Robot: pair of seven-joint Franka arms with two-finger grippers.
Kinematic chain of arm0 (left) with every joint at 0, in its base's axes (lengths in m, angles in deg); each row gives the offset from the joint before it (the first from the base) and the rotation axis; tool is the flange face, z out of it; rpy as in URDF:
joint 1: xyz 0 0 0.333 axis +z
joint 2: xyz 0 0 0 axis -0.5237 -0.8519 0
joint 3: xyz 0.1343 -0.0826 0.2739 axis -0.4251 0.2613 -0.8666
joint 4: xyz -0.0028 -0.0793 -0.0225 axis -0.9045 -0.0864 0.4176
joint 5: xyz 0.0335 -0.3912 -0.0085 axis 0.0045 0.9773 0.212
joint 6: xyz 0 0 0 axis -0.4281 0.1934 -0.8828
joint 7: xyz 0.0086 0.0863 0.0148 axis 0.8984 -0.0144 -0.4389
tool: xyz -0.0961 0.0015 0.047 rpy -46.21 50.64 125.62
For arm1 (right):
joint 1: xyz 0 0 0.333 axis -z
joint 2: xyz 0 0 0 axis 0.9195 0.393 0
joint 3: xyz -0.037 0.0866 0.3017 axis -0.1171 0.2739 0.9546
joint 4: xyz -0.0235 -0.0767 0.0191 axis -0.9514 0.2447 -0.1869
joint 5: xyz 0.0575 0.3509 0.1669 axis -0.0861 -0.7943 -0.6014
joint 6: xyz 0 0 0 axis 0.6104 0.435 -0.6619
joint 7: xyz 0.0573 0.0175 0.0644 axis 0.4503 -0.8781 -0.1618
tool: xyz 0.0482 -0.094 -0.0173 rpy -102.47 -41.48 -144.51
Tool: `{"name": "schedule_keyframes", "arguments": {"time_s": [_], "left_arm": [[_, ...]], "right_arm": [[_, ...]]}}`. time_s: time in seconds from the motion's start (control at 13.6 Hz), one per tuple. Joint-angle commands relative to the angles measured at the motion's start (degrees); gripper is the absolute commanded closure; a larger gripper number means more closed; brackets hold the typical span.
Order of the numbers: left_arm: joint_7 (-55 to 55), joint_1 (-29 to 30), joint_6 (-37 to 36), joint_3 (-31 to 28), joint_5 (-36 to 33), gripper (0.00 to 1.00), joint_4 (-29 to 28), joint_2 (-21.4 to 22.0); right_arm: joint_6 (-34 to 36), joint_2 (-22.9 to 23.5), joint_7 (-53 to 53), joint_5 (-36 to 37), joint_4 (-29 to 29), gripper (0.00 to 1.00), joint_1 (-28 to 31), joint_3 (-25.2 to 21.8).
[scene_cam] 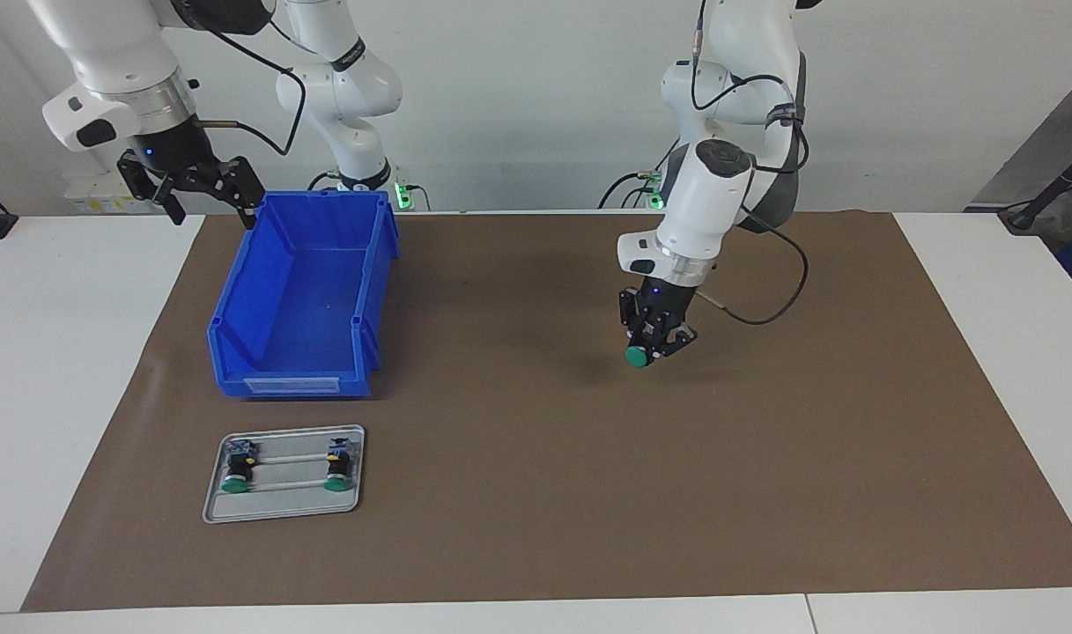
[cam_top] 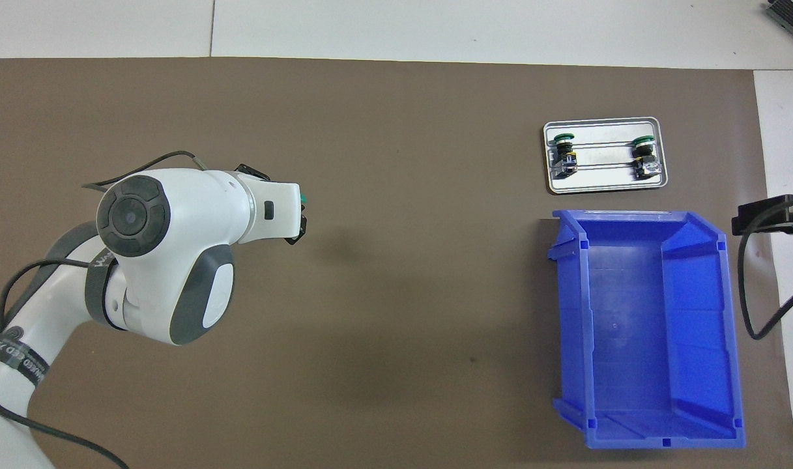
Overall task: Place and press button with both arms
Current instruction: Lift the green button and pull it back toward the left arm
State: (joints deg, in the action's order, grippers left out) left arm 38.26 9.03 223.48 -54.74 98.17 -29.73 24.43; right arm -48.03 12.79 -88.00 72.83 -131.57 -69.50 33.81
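The left gripper (scene_cam: 654,346) hangs over the bare middle of the brown mat (scene_cam: 536,493), toward the left arm's end of the counter (scene_cam: 77,352); its black fingers (scene_cam: 672,339) are drawn in narrow around a small push-button with a round green cap (scene_cam: 637,356), which is held clear of the mat with the cap pointing away from the robots; in the overhead view the white wrist hides nearly all of that gripper (cam_top: 300,218), and only a sliver of green shows at its tip.

The right gripper (scene_cam: 203,189) waits in the air over the counter's edge, just beside the corner of the open blue plastic bin (scene_cam: 262,352) that lies farthest from the robots; its fingers stand wide apart and hold nothing.

The bin sits on the mat toward the right arm's end of the counter; farther from the robots than the bin lies a flat grey metal tray (scene_cam: 276,511), near it but not touching; on the tray rest two more green-capped push-buttons (scene_cam: 236,468) (scene_cam: 337,465), side by side and apart, each lying on its side with its cap toward the tray's edge farthest from the robots.
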Motion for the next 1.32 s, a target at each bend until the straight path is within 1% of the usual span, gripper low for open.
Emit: {"name": "schedule_keyframes", "arguments": {"time_s": [0.0,0.22,0.44,0.51,0.73,0.95,1.1,1.17,1.25], "left_arm": [[-0.66,0.58,0.09,0.57,4.19,0.95,-1.87,1.90],[-1.45,0.58,0.18,0.66,4.28,0.94,-3.01,2.51],[-7.32,3.91,-1.83,0.74,6.04,0.94,-2.66,2.60],[-9.95,4.96,-3.76,0.66,7.35,0.94,-2.22,2.60],[-21.01,11.37,-11.83,0.74,12.00,0.93,-0.47,2.69],[-29.82,17.52,-21.50,0.74,13.42,0.94,2.17,2.96],[-34.74,20.34,-24.33,0.57,17.70,0.94,1.83,3.57],[-37.98,21.66,-25.65,0.39,19.73,0.92,1.39,4.01],[-40.80,23.67,-27.40,0.39,20.97,0.88,1.04,4.45]], "right_arm": [[-0.65,-1.17,-0.31,-0.89,-1.42,0.00,0.54,0.48],[-0.65,-1.26,-0.31,-0.81,-1.33,0.00,0.54,0.48],[-0.65,-1.17,-0.22,-0.81,-1.33,0.00,0.54,0.39],[-0.65,-1.17,-0.30,-0.80,-1.33,0.00,0.54,0.48],[-0.65,-1.17,-0.22,-0.89,-1.33,0.00,0.54,0.48],[-0.65,-1.17,-0.31,-0.81,-1.33,0.00,0.54,0.48],[-0.65,-1.17,-0.31,-0.89,-1.42,0.00,0.54,0.48],[-0.65,-1.17,-0.31,-0.89,-1.33,0.00,0.54,0.48],[-0.65,-1.17,-0.31,-0.89,-1.33,0.00,0.54,0.48]]}}
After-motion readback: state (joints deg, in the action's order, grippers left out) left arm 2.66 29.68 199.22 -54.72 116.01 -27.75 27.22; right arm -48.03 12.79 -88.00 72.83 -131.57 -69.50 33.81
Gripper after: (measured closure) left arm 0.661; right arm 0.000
